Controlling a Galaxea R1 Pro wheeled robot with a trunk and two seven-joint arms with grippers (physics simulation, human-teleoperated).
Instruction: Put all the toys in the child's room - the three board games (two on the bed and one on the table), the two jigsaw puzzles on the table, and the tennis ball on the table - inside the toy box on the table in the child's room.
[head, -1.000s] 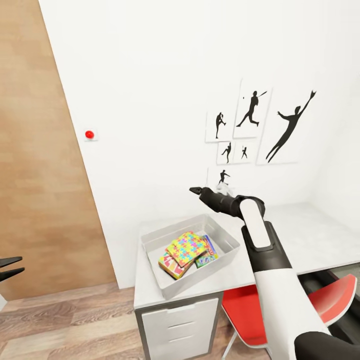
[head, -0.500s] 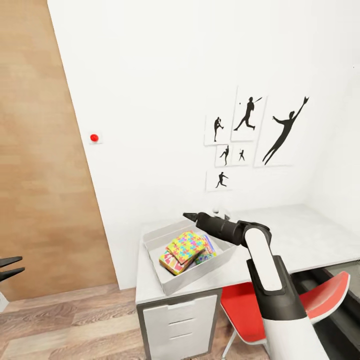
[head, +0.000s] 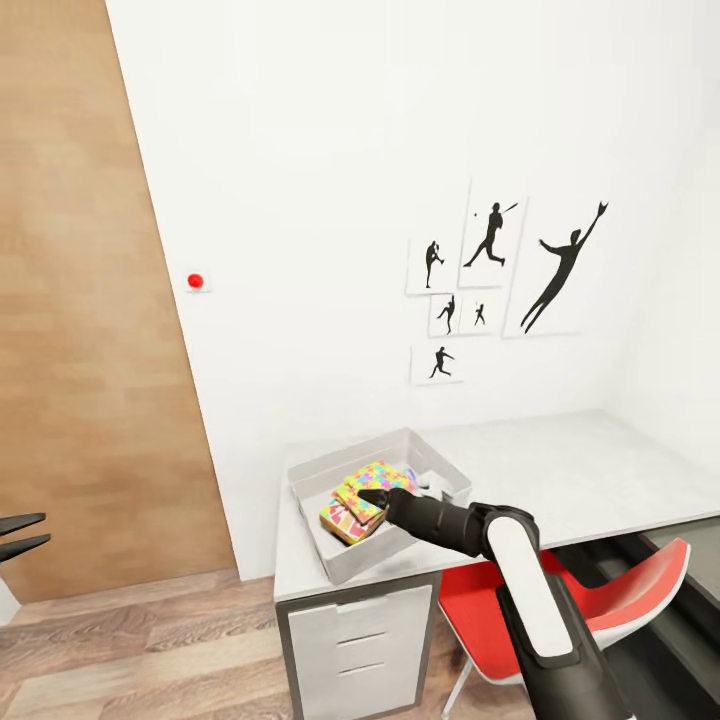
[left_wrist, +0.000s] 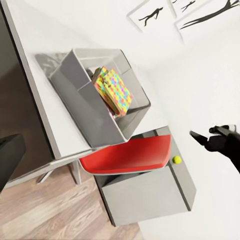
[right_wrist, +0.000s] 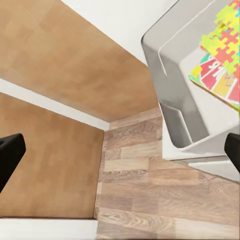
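1. Two arms are mine. My right gripper (head: 366, 496) reaches out over the toy box (head: 322, 478), its tip above the stack inside. In the right wrist view the two fingertips sit wide apart at opposite edges with nothing between them, so the jaws stand spread and empty.
2. My left gripper (head: 22, 535) shows at the left edge of the head view, low, beside the wood-panel door (head: 80, 300). Its two dark fingers are parted with a gap between them, gripping nothing.
3. The toy box stands on the light grey table (head: 560, 480), at the end nearest the door, over the grey drawers (head: 360, 640).
4. A jigsaw puzzle (head: 372, 482) lies uppermost in the toy box, its yellow, pink, blue and green pieces facing up. The left wrist view shows the same puzzle (left_wrist: 116, 91) leaning inside the bin.
5. Under the puzzle lies a board game (head: 338, 520) with a red, yellow and green face. More flat items appear to be stacked beneath, but I cannot count them from these views.
6. The tennis ball (left_wrist: 177, 160) appears in the left wrist view as a small yellow-green sphere on the lower dark grey section of the table, well apart from the toy box.
7. A red chair (head: 640, 600) is tucked beside the drawers, under the table edge.
8. On the white wall: the black baseball-player pictures (head: 490, 280) and a red button (head: 195, 281).
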